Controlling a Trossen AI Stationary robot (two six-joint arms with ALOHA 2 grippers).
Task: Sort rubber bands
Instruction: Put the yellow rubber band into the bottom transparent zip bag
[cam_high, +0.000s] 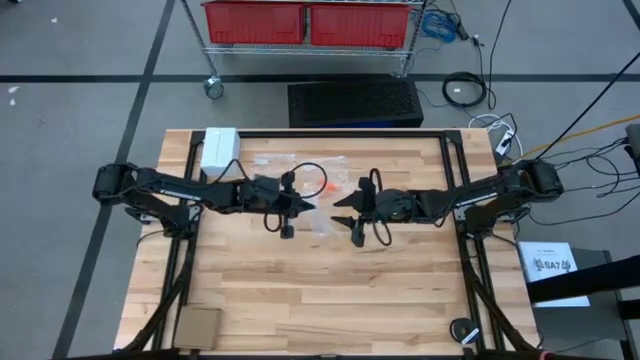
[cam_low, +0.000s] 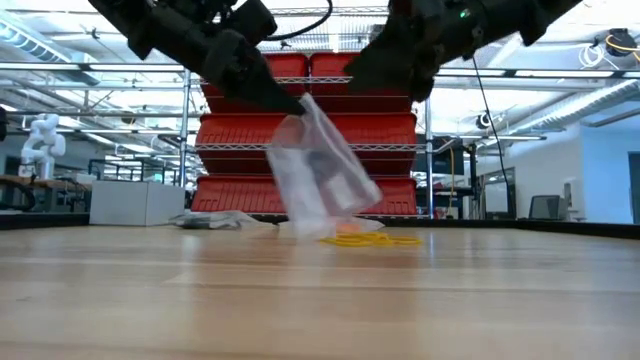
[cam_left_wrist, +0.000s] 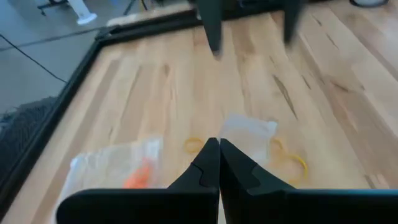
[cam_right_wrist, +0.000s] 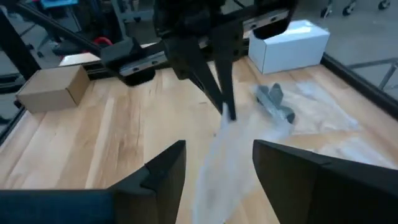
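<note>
1. Pale butcher-block planks make up the wooden table (cam_low: 150, 300) nearest you in the low view, smooth and finely grained.
2. Look just past that bare wood: thin yellow-orange rubber bands (cam_low: 365, 239) lie flat on the table in a small loose cluster. You can also see two of these loops (cam_left_wrist: 292, 163) from the left wrist, one partly hidden behind that arm's own fingers.
3. Above them hangs a clear, crinkled plastic zip bag (cam_low: 320, 175), tilted, its lower edge down by the table. Something dark shows inside it, but you cannot make out what.
4. Your left gripper (cam_high: 305, 205) is pinched tight on the bag's top corner, fingertips meeting in a point.
5. Your right gripper (cam_high: 342, 207) stands just beside it with its fingers partly open, gripping nothing; in its wrist view the bag's film runs between the two dark fingers without either visibly pressing it.
6. Farther along the table, a second clear flat bag (cam_left_wrist: 115, 163) lies with something orange inside, too blurred to identify.
7. Near the far edge sits a white rectangular cardboard box (cam_right_wrist: 289, 43); a brown cardboard box (cam_right_wrist: 53, 87) rests at a near corner.
8. Beyond the table, red plastic bins (cam_low: 310, 140) fill a wire rack, partly blocked by the arms.
</note>
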